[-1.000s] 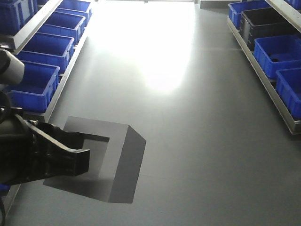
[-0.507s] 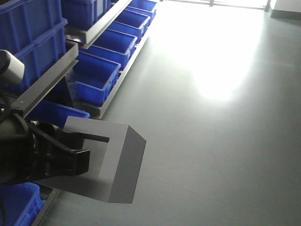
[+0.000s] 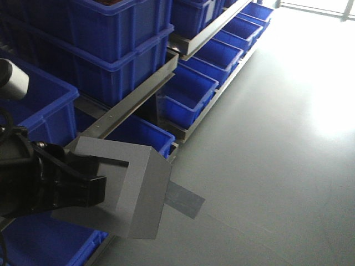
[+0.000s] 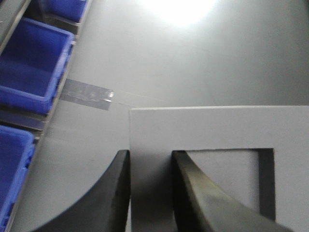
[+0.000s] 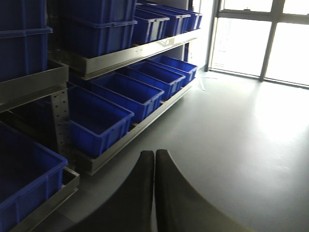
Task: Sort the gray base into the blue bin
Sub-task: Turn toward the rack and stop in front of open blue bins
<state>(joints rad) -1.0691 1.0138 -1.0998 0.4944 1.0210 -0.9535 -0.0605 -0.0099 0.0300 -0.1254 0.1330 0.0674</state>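
The gray base [image 3: 130, 191] is a matte block with a rectangular recess, hanging above the floor at the lower left of the front view. My left gripper [image 3: 93, 178] is shut on one wall of it. In the left wrist view one finger sits outside the gray base [image 4: 217, 128] and the other inside the recess, with the left gripper [image 4: 150, 153] clamping the wall between them. A blue bin [image 3: 141, 133] stands on the lowest rack level right behind the base, and another blue bin [image 4: 29, 67] shows at the wrist view's left. My right gripper [image 5: 154, 152] is shut and empty above the floor.
Metal racks [image 3: 133, 108] with several more blue bins [image 3: 191, 91] run along the left, on two or more levels. A gray tape strip [image 3: 184, 199] lies on the floor by the rack foot. Open gray floor [image 3: 277, 138] spreads to the right; bright windows [image 5: 251, 38] stand far off.
The front view has swung left: open aisle a second ago, close rack of blue bins now. The base stays in my left gripper, unchanged in the frame.
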